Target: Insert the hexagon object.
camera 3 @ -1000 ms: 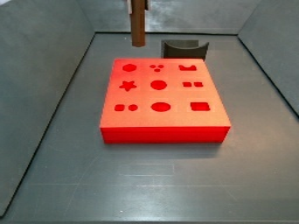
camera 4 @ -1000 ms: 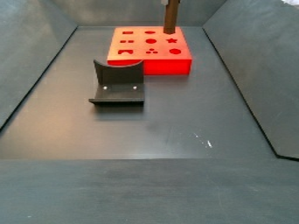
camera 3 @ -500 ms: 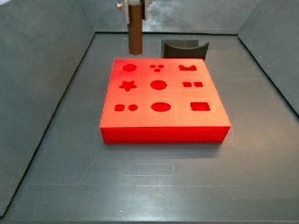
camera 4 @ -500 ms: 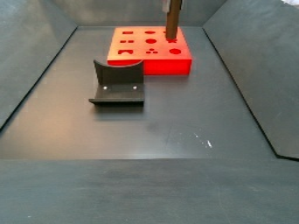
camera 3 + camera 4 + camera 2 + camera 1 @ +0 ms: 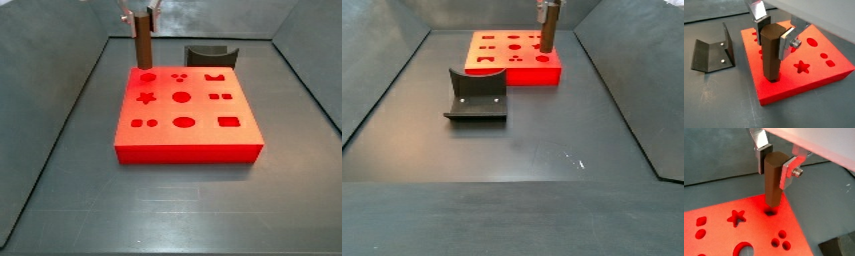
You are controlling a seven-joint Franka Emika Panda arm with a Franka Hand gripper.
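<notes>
The hexagon object, a slim brown peg [image 5: 771, 180], stands upright between my gripper's fingers in both wrist views [image 5: 771, 55]. My gripper [image 5: 775, 164] is shut on its upper end, also seen in the wrist view with the fixture [image 5: 775, 36]. The peg's lower end is just above the red block [image 5: 185, 125], over a small hole [image 5: 769, 212] in a corner of its top. In both side views the peg [image 5: 140, 48] [image 5: 547, 30] hangs from my gripper [image 5: 138, 12] [image 5: 549, 6] over the red block [image 5: 513, 70].
The red block's top has several shaped holes, among them a star [image 5: 146, 98] and a square [image 5: 229, 122]. The dark fixture [image 5: 476, 95] stands on the grey floor beside the block, seen too in a wrist view [image 5: 711, 50] and a side view [image 5: 210, 55]. Grey walls ring the floor.
My gripper has carried the peg sideways and down, from higher above the block to just over the corner hole. The block and fixture have not moved.
</notes>
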